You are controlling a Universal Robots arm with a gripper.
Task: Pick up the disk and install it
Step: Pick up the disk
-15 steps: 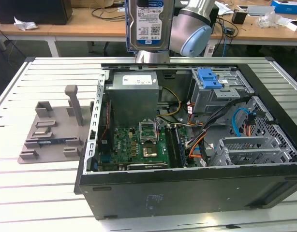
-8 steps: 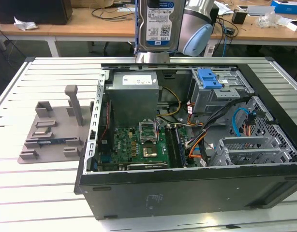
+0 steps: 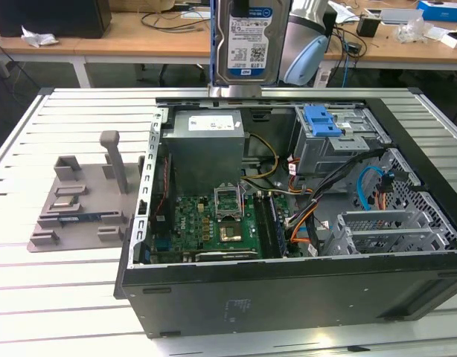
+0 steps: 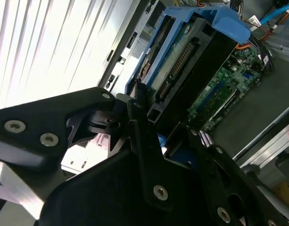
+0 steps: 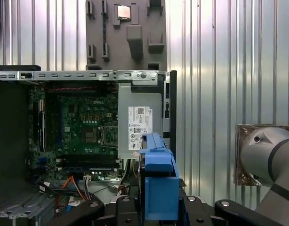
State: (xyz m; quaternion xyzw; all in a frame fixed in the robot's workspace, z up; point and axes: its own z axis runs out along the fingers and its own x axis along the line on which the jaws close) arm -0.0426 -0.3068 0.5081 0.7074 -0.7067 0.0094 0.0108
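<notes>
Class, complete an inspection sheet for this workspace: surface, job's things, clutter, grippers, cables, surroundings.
Surface: ribbed metal table carrying an open computer case.
Job's things: disk held upright above the case; drive bay with blue bracket inside.
Clutter: grey fixture tray at the exterior view's left.
Grippers: gripper shut on the disk's blue carrier.
Cables: orange cables and a blue cable inside the case.
Surroundings: wooden desks behind the table.

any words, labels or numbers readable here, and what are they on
disk, white-and-blue label: lettering and square codes, too small to quote reliably.
power supply, white sticker: rows of fine print and a barcode, too small to read.
motherboard: white lettering near its middle, too small to quote.
No other readable text or signs.
</notes>
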